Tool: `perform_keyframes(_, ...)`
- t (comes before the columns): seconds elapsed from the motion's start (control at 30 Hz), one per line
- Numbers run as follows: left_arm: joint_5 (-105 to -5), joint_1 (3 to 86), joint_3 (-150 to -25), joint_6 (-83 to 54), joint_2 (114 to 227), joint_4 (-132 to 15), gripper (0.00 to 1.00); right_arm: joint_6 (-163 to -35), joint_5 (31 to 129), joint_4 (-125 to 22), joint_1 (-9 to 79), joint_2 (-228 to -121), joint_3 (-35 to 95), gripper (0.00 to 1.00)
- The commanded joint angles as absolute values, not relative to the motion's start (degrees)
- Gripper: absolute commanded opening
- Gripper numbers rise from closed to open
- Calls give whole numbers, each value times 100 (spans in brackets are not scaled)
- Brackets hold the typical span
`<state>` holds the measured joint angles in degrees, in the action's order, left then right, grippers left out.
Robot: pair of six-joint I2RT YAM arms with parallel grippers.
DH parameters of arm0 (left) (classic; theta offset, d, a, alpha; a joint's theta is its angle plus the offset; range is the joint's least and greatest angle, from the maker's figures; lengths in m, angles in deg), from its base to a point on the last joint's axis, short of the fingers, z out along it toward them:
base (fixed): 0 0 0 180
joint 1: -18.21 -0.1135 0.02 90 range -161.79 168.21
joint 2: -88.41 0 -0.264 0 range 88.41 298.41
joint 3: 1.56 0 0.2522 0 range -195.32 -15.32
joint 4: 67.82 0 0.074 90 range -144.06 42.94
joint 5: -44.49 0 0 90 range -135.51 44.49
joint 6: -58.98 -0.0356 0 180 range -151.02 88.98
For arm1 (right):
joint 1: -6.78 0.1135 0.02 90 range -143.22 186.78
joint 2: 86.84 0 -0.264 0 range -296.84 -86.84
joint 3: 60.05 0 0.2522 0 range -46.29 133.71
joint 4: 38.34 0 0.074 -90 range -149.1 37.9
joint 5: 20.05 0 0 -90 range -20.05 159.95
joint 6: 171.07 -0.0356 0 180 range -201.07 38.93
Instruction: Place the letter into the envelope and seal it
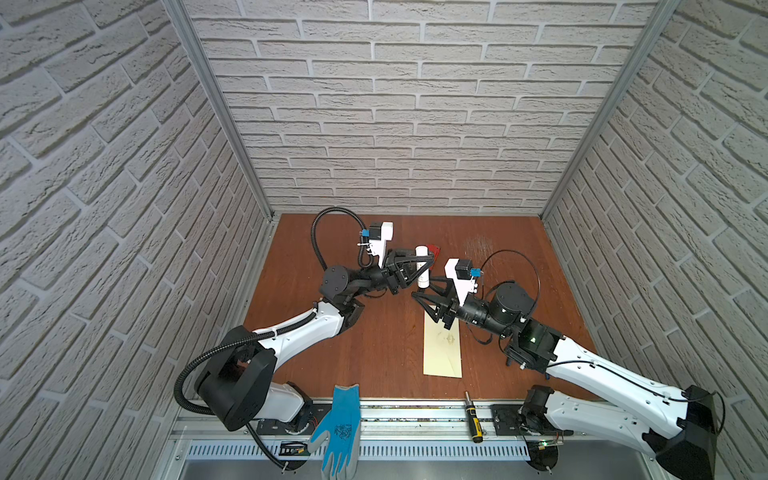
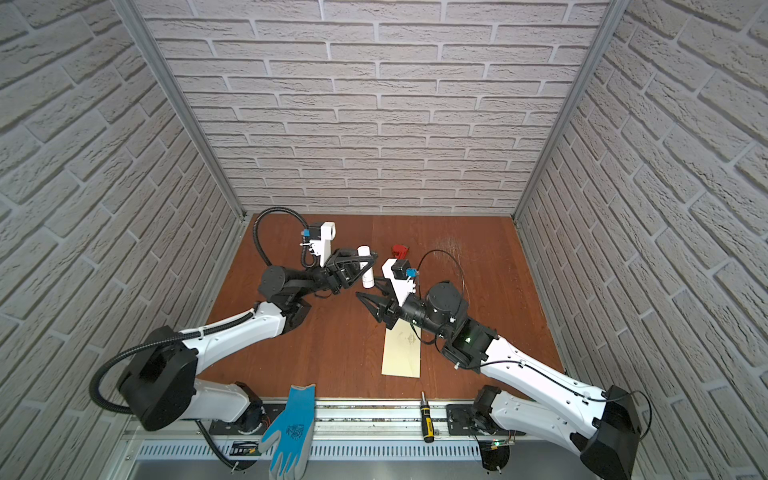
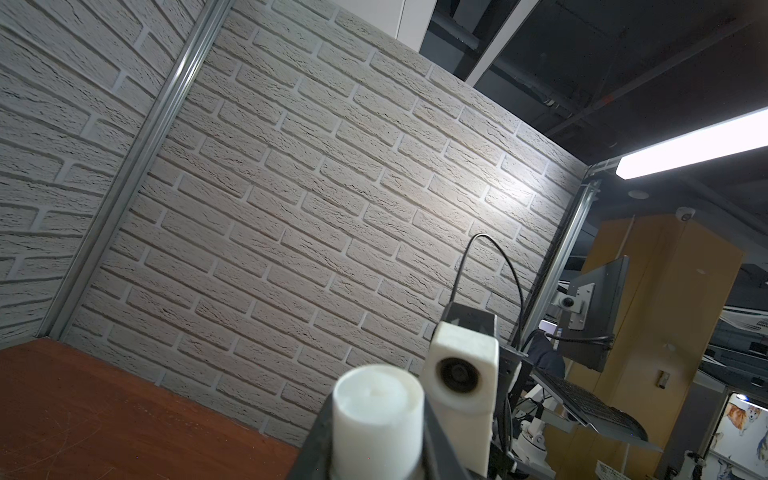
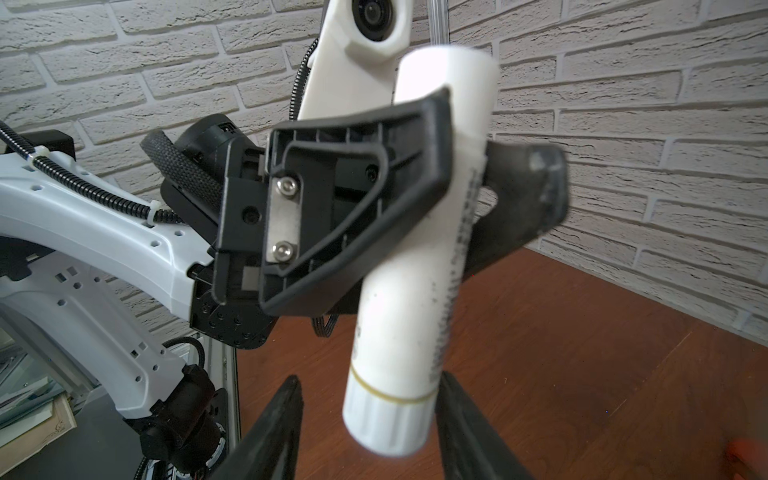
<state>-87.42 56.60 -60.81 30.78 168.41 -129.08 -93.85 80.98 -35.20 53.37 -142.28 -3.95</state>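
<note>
The brown wooden table carries nearly everything, and both arms meet above its middle. The envelope lies flat on the wood, on the right arm's side. Its far end is hidden under that arm's wrist, so the flap cannot be judged. The letter shows in no view, so whether it already sits inside cannot be told.

Above the table, the left gripper is clamped across the barrel of a white glue stick and holds it clear of the wood. The right gripper stands with its jaws apart on either side of the stick's ribbed end, not visibly pressing on it. A small red piece rests on the table beyond them.

The envelope looks thin, light and limp, and it will likely slide on the smooth wood. It probably needs pinning on its body while only the flap edge is worked. The stick looks rigid, light and smooth, so a firm hold mid-barrel seems safest, leaving the ribbed end free for the other gripper to turn.
</note>
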Motion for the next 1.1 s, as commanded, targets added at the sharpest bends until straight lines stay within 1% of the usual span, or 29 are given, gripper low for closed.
perform_keyframes(0.0, -8849, 5701, -6217, 3129, 16869, -13438, 0, -9452, 8143, -3204, 5288, -14133, -225, 53)
perform_keyframes(0.17, -8884, 5713, -6233, 3120, 16882, -13439, 0, -9428, 8024, -3303, 5257, -14107, -189, 54)
perform_keyframes(0.27, -8884, 5708, -6237, 3120, 16895, -13439, 0, -9382, 8013, -3393, 5239, -14081, -146, 51)
perform_keyframes(0.5, -8871, 5736, -6247, 3129, 16979, -13438, 0, -9347, 8133, -3459, 5222, -14089, -107, 32)
perform_keyframes(0.57, -8857, 5735, -6239, 3121, 16996, -13439, 0, -9338, 8174, -3477, 5226, -14089, -99, 29)
perform_keyframes(0.63, -8810, 5732, -6240, 3107, 17006, -13439, 0, -9338, 8205, -3487, 5217, -14081, -94, 29)
perform_keyframes(0.73, -8789, 5732, -6235, 3094, 17006, -13439, 0, -9331, 8222, -3530, 5222, -14055, -98, 37)
perform_keyframes(0.77, -8787, 5736, -6245, 3094, 16998, -13439, 0, -9325, 8218, -3536, 5222, -14038, -103, 38)
perform_keyframes(0.83, -8793, 5734, -6251, 3101, 16997, -13439, 0, -9303, 8218, -3574, 5219, -14012, -111, 38)
perform_keyframes(0.93, -8798, 5734, -6256, 3103, 16997, -13429, 0, -9276, 8244, -3635, 5222, -13985, -88, 32)
perform_keyframes(1.07, -8795, 5742, -6251, 3094, 17017, -13423, 0, -9246, 8281, -3731, 5216, -14001, -41, 16)
